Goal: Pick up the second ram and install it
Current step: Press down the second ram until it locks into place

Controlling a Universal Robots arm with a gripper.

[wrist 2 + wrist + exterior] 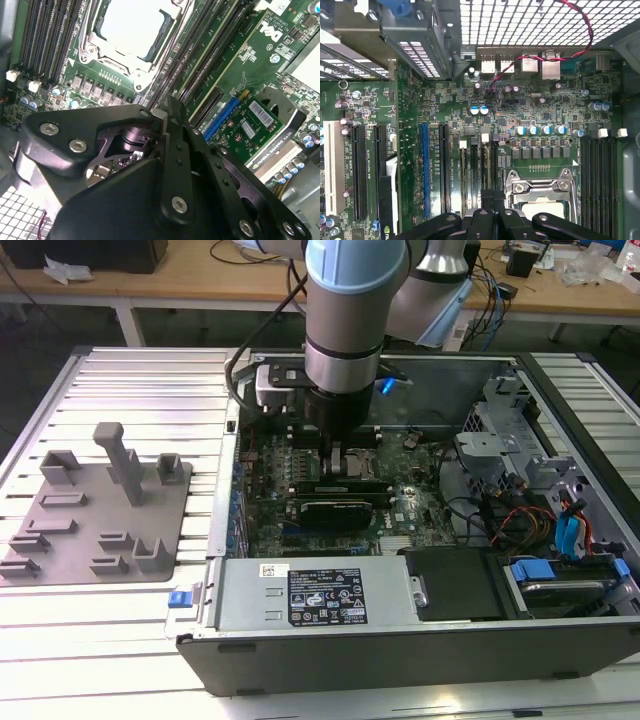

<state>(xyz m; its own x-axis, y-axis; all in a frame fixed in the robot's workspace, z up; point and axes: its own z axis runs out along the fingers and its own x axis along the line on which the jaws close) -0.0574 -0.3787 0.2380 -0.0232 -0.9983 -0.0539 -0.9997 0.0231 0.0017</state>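
In the exterior view, you are looking at the arm point(355, 300) reaching down into the open computer case point(400, 640) on the counter point(130, 380). The end effector point(345, 465) is sitting low over the board, well apart from the grey blocks point(100, 510).

In the second wrist view, the end effector point(159, 116) is showing its fingers point(150, 114) pressed together, right above the long black slots point(200, 65). The ram is not pinched there, and I cannot tell where it is.

In the first wrist view, the end effector point(489, 200) is lining up with the slots point(472, 170) beside the socket point(540, 190).

You are looking at the putting-in step, I think. It is calling for a straight line-up and a gentle, even push.
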